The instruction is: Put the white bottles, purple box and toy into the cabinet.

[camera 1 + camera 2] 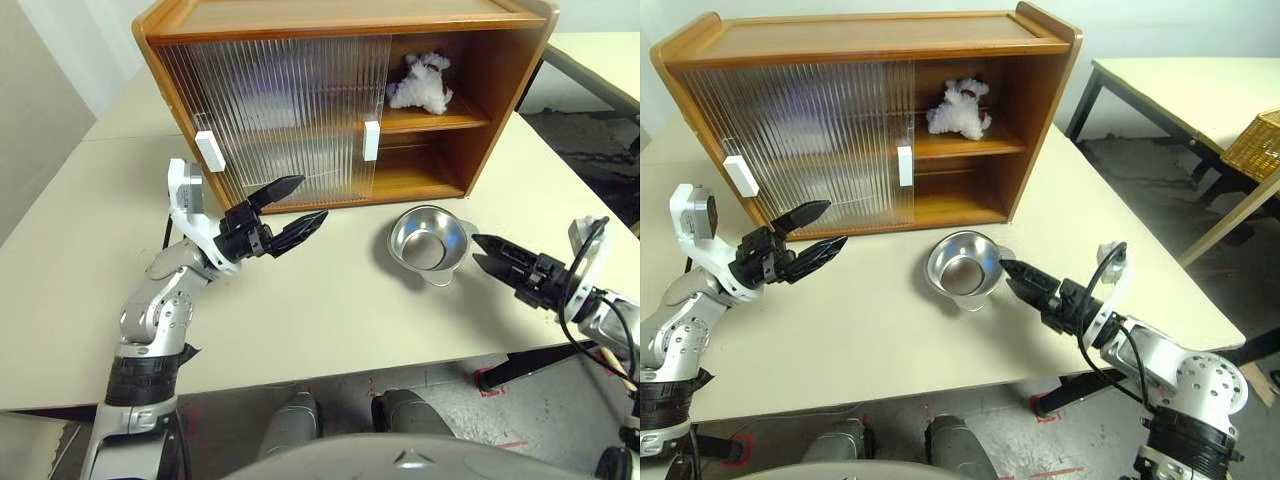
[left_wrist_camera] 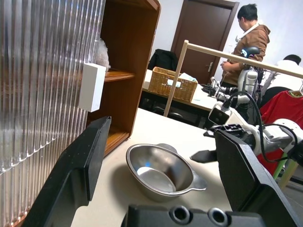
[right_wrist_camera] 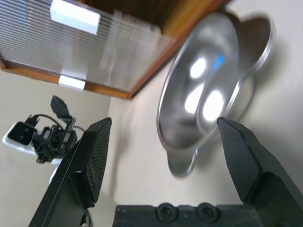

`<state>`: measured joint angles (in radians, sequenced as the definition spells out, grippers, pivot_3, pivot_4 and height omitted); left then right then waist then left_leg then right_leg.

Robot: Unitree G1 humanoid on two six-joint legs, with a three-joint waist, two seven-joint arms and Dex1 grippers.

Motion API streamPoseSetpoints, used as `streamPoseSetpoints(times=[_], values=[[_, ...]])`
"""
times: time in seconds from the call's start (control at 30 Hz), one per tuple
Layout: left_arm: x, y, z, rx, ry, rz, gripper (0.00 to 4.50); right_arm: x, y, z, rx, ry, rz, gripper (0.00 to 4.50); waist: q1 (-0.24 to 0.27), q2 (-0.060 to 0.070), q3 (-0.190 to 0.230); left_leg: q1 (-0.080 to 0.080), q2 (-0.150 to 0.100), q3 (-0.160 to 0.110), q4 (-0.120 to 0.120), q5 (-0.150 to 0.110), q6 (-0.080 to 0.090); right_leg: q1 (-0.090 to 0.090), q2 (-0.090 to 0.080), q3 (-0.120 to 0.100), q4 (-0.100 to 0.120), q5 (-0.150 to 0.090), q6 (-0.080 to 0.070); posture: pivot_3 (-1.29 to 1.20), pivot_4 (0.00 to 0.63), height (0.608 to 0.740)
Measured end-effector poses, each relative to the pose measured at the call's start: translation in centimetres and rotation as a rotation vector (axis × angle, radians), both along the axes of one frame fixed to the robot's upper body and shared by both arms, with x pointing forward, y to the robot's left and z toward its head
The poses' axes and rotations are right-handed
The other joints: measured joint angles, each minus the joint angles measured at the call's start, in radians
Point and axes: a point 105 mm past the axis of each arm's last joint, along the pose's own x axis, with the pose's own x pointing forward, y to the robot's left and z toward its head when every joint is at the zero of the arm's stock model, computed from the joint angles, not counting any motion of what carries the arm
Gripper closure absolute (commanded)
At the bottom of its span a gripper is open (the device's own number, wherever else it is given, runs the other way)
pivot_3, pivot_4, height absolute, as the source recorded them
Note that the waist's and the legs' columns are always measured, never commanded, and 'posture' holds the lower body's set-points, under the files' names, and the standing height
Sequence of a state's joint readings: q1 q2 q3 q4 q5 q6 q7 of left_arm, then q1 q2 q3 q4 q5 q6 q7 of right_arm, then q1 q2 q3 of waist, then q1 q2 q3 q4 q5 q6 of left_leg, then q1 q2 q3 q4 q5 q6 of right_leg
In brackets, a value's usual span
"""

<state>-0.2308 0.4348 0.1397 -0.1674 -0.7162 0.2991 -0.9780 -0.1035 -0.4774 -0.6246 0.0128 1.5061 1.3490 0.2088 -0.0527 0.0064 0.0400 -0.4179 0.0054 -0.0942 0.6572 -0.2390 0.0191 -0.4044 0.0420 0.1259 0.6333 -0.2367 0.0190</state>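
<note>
Toy (image 1: 421, 82) is already on the cabinet (image 1: 340, 20) upper shelf, open side. Your right pincer (image 1: 484, 252) sits nearer that side, by the bowl (image 1: 428, 243); left pincer (image 1: 296, 205) faces the door. Both are open and empty.

Head stereo pair — I look forward and down over the tabletop (image 1: 330, 330) onto the cabinet (image 1: 340, 90) and steel bowl (image 1: 428, 243). Left wrist camera: low, level, close beside the cabinet's door, facing the bowl. Right wrist camera — rolled, close on the same bowl, cabinet beyond.
</note>
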Motion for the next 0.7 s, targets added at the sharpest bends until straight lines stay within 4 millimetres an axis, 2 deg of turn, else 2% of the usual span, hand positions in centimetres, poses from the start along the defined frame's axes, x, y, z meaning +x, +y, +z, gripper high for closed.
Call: streamPoseSetpoints(times=[0.2, 0.5, 0.7], values=[[0.0, 0.1, 0.0, 0.011, 0.0, 0.004, 0.0, -1.1, 1.7, -1.0, 0.048, 0.072, 0.056, 0.04, -0.001, -0.002, 0.003, 0.0, 0.0, 0.0, 0.0, -0.001, -0.001, 0.0, 0.0, 0.0, 0.0, 0.0, 0.0, -0.1, 0.073, 0.74], [0.1, 0.2, 0.1, 0.016, -0.001, 0.006, 0.0, -1.1, 3.8, -1.6, 0.068, 0.115, 0.109, 0.04, 0.0, -0.002, 0.003, 0.0, 0.0, 0.0, 0.0, -0.001, -0.002, 0.0, 0.0, 0.0, 0.0, 0.0, 0.0, -0.09, 0.072, 0.74], [0.0, 0.4, 0.3, 0.026, -0.007, 0.01, 0.0, -0.9, 4.4, -2.0, 0.089, 0.132, 0.129, 0.04, 0.006, -0.003, 0.003, 0.0, 0.0, 0.0, 0.0, -0.002, -0.002, 0.0, 0.0, 0.0, 0.0, 0.0, 0.0, -0.07, 0.073, 0.74]])
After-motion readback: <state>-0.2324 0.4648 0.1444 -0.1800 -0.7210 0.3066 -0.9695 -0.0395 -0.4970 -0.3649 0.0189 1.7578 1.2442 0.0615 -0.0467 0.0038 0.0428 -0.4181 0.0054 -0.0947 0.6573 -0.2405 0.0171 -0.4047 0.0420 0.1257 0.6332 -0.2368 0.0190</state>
